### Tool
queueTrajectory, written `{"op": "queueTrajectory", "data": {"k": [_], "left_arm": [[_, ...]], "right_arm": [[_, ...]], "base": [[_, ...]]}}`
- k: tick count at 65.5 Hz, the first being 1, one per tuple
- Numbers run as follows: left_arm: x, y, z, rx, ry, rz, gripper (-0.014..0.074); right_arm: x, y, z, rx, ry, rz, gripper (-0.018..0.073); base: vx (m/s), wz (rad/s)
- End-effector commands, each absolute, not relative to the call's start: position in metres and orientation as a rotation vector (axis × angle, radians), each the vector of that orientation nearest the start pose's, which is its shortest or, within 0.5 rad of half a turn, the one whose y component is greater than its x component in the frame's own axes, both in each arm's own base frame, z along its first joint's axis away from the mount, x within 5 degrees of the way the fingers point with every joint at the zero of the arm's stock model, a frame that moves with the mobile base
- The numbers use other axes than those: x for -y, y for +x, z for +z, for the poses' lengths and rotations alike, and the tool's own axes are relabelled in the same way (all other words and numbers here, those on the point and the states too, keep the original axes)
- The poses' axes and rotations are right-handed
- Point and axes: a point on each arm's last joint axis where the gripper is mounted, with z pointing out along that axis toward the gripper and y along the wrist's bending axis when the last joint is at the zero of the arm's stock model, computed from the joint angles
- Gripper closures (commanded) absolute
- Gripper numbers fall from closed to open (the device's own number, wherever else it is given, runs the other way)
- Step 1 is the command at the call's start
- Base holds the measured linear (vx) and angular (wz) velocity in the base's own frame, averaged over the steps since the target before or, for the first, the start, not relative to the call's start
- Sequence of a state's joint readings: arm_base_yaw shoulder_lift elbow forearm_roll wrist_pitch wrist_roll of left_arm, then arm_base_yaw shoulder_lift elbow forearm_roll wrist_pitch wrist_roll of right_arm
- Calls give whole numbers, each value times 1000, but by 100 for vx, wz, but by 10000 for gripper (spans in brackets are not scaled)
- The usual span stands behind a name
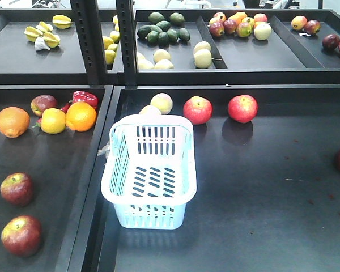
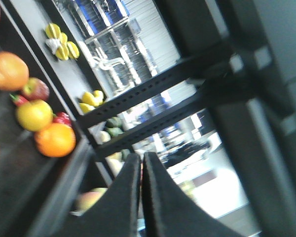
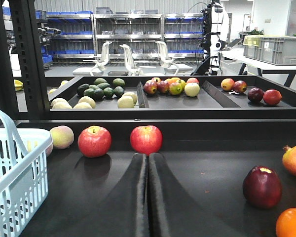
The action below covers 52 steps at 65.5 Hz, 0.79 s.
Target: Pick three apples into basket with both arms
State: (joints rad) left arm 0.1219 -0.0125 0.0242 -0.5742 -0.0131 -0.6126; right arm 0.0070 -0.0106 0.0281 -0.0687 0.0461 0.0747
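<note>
Front view: the basket sits empty mid-table, long axis running 12 to 6. A red apple waits just beyond it at 1 o'clock, a second apple beside that. Two darker apples lie out at 9. No arm shows here.

Left wrist view: the left gripper, jaws pressed together on nothing, faces the shelf post.

Right wrist view: the right gripper, jaws likewise together, has the second apple dead ahead at 12. The right arm looks better placed.
</note>
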Motion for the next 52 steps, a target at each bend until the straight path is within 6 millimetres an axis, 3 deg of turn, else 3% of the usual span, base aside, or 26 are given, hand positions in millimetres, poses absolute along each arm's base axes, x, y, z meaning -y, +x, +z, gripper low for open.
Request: {"op": "queueTrajectory", "data": {"k": [1, 9, 15, 31, 42, 52], "left_arm": [[-12, 53, 215, -1037, -1057, -1017, 603], [-10, 46, 243, -944, -1079, -1153, 603], [-6, 33, 284, -897, -949, -1156, 603], [2, -12, 381, -894, -466, -785, 603], [7, 0, 417, -1060, -289, -614, 604], [15, 32, 444, -1234, -131, -531, 604]], "right_arm": [[0, 56, 202, -1478, -9, -6, 564], [0, 56, 202, -1478, -9, -6, 564], [0, 56, 202, -1478, -9, -6, 564], [0, 56, 202, -1478, -9, -6, 564], [0, 56, 202, -1478, -9, -6, 564], [0, 56, 202, -1478, -9, -6, 564]], "base": [[0, 0], [0, 0], [0, 0], [0, 0], [0, 0], [0, 0]]}}
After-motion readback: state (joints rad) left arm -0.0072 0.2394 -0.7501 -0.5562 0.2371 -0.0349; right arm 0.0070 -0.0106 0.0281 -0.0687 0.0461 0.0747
